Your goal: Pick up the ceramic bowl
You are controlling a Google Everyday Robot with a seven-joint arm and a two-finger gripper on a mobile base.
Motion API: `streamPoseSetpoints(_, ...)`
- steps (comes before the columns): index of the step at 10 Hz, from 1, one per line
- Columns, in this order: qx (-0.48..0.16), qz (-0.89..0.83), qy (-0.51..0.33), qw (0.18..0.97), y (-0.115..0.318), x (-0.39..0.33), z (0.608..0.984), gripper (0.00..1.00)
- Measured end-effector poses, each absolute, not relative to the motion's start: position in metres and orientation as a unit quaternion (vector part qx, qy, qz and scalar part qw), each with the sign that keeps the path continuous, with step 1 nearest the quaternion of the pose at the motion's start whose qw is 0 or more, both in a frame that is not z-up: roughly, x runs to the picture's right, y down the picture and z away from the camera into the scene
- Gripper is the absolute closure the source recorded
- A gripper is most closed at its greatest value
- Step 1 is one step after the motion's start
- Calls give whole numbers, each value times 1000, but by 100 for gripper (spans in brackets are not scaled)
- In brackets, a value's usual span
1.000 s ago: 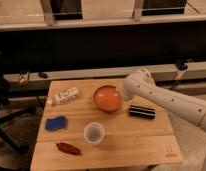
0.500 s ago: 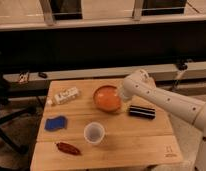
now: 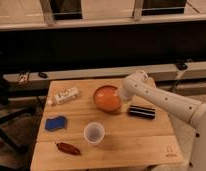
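The ceramic bowl (image 3: 106, 98) is round, shallow and glossy orange, standing on the wooden table (image 3: 131, 135) a little behind its middle. My gripper (image 3: 123, 98) is at the bowl's right rim, at the end of the white arm that reaches in from the right. The arm's wrist covers the gripper's tip and the bowl's right edge. The small white cup (image 3: 94, 133) stands in front of the bowl.
A black rectangular object (image 3: 141, 111) lies right of the bowl, under the arm. A white packet (image 3: 64, 96) lies at the back left, a blue sponge (image 3: 56, 123) at the left, a red-brown item (image 3: 68, 148) at the front left. A dark counter runs behind.
The arm has moved slightly left toward the bowl, so the gripper is now at the bowl's right rim. The bowl and other objects have not moved.
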State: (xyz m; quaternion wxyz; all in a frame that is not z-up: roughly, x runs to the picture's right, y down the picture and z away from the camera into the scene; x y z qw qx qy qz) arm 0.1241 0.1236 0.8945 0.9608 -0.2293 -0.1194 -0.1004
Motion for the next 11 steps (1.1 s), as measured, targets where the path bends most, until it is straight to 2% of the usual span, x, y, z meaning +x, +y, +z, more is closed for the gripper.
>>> streamPoseSetpoints(1, -232, -100, -120, 960, 125, 124, 896, 20)
streamPoseSetpoints(3, -241, -97, -121, 958, 125, 126, 898, 31)
streamPoseSetpoints(6, -248, -92, -124, 956, 126, 126, 902, 58)
streamPoseSetpoints(8, -251, -92, -125, 955, 126, 124, 904, 70)
streamPoseSetpoints(10, -248, -89, -119, 957, 126, 125, 904, 90)
streamPoseSetpoints(11, -243, -90, -116, 959, 123, 124, 900, 94)
